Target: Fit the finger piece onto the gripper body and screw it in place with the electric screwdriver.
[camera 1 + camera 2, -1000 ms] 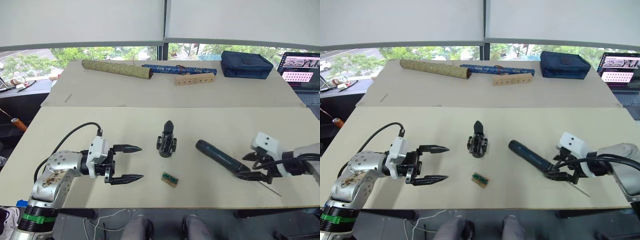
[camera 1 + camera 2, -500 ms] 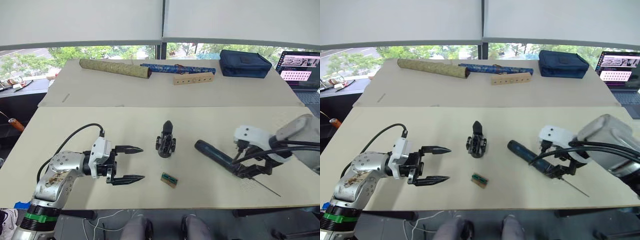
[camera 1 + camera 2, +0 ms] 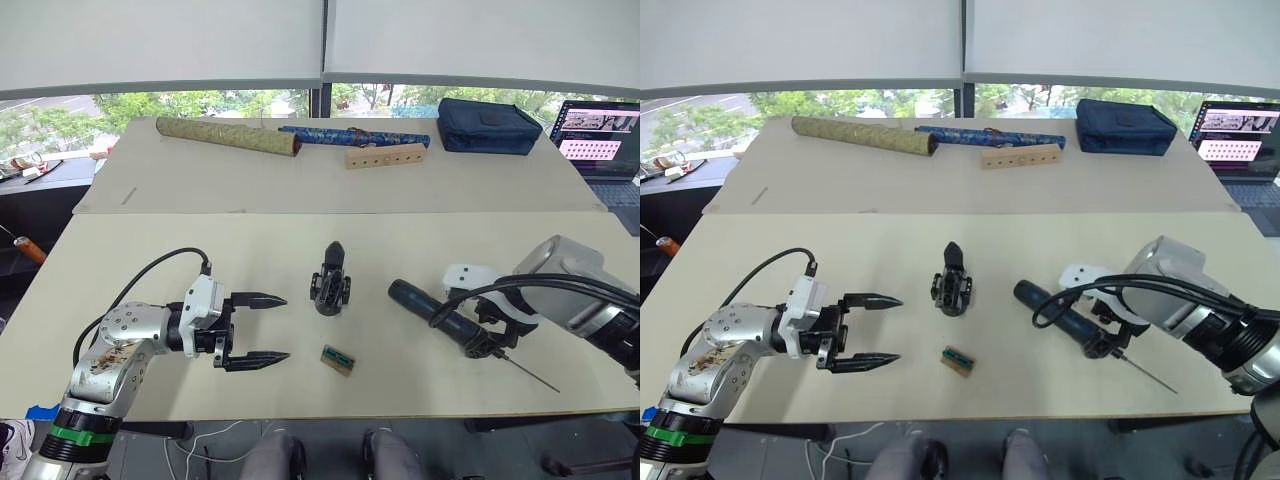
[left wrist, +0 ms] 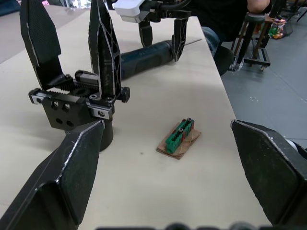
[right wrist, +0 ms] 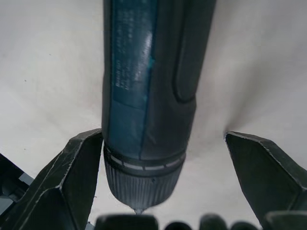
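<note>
electric screwdriver [image 3: 432,312] lying on the tabletop [image 3: 300,250] lower right, right end effector [image 3: 490,338] wide open straddling its bit end, not gripping, left end effector [image 3: 255,328] open, empty, lower left

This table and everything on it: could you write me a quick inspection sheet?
Surface: beige table.
Job's things: gripper body mid-table; electric screwdriver lying flat.
Clutter: green connector; rolls, wooden block, dark case on the far table.
End effectors: left end effector open, holding nothing; right end effector open, straddling the screwdriver.
Cables: black cable on left arm.
Surroundings: windows, laptop.
</note>
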You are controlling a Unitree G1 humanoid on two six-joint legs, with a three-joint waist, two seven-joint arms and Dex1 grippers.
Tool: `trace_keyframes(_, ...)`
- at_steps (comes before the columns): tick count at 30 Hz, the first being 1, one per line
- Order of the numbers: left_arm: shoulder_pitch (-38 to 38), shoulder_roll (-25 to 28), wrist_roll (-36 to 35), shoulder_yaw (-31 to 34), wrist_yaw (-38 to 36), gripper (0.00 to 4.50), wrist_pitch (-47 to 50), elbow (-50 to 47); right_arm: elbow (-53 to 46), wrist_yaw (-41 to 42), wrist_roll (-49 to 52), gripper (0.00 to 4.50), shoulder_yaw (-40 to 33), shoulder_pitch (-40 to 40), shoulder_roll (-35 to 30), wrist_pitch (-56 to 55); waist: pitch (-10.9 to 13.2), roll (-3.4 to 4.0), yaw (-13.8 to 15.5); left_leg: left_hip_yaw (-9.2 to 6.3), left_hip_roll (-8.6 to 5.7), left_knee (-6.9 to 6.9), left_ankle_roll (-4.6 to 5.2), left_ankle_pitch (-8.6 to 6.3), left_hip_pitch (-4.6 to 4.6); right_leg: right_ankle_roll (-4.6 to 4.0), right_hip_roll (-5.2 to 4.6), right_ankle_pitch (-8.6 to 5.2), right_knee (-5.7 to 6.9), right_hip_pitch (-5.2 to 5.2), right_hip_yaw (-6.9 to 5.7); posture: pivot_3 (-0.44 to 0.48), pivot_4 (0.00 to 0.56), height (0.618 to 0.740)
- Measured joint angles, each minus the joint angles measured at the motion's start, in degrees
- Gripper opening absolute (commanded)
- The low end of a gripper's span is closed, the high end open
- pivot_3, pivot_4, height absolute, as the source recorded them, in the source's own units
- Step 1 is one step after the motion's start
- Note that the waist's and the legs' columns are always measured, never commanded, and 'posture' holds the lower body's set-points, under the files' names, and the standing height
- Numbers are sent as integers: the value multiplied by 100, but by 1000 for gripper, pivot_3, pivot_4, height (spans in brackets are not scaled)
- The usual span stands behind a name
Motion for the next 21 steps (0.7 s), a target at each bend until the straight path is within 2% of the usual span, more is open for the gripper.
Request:
trace_keyframes(1,7,1,-18,0,10,4500,40,-40,32,-12,-21,4426,2,4,9,-18,-1,-2,-1,-1,1,1,-1,0,3,0,1,0,0,5,-2,0,150,734)
trace_keyframes(2,26,4,-44,0,14,4500,65,-106,58,-16,-27,4191,4,11,10,-35,-2,-3,0,-1,1,3,0,0,4,0,1,0,-1,8,-3,0,150,734)
trace_keyframes(9,241,118,-167,15,-32,4500,291,-362,135,-100,-290,1906,-102,236,-25,-405,-7,-13,33,-5,2,3,-1,0,17,0,1,0,-5,21,-7,0,150,734)
trace_keyframes(14,389,235,-242,39,-122,4500,313,-452,6,-290,-150,1895,-771,730,-15,-406,-18,-31,36,-7,6,3,-3,-1,17,0,1,0,-5,24,-13,0,150,734)
trace_keyframes(18,560,343,-281,118,-243,4500,277,-488,-376,-377,369,1895,-1609,1291,-45,47,-17,-29,51,-7,11,-1,-11,-1,13,-2,2,0,-3,13,-20,0,150,734)
trace_keyframes(21,565,466,-284,203,-300,4500,263,-520,-793,-322,1064,1895,-2602,1878,-80,254,-8,-13,65,-8,12,0,-12,-1,5,-3,1,1,-3,10,-24,0,150,734)
